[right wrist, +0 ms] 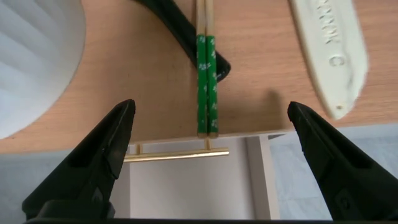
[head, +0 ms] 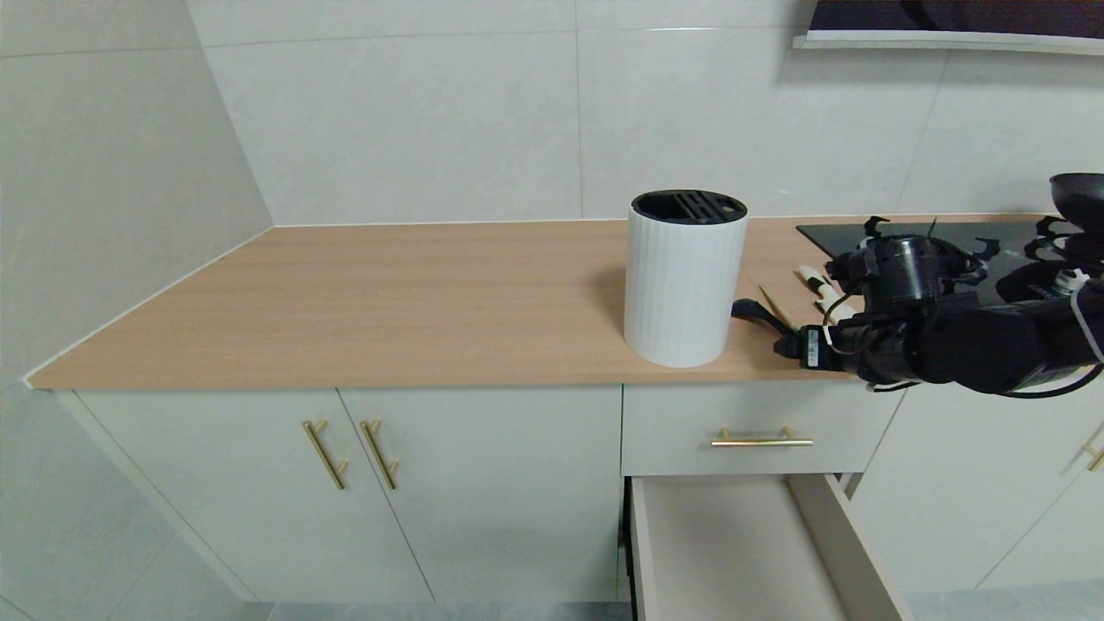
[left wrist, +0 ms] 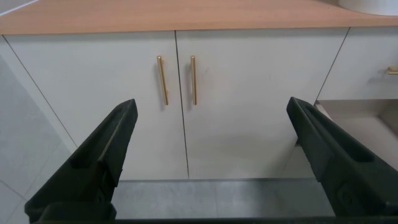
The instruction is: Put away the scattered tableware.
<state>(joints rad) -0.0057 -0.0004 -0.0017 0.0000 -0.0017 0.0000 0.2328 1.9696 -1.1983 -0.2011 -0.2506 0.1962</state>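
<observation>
A pair of chopsticks [right wrist: 207, 81] with green ends lies on the wooden counter [head: 388, 302], their tips at its front edge. A black utensil [right wrist: 186, 37] lies against them, and a white-handled piece [right wrist: 333, 50] lies to the other side. My right gripper [right wrist: 211, 162] hovers open over the chopsticks' green ends, fingers [right wrist: 93, 168] on either side and not touching. In the head view the chopsticks [head: 776, 304] lie just right of a white ribbed holder [head: 686, 280] with a black slotted top. My left gripper [left wrist: 211, 168] hangs open and holds nothing, low in front of the cabinet doors [left wrist: 180, 93].
A lower drawer [head: 733, 552] stands pulled open below the closed drawer with a gold handle [head: 762, 441]. A black cooktop [head: 931, 241] and a dark pot [head: 1078, 190] are at the right. Tiled walls close the back and left.
</observation>
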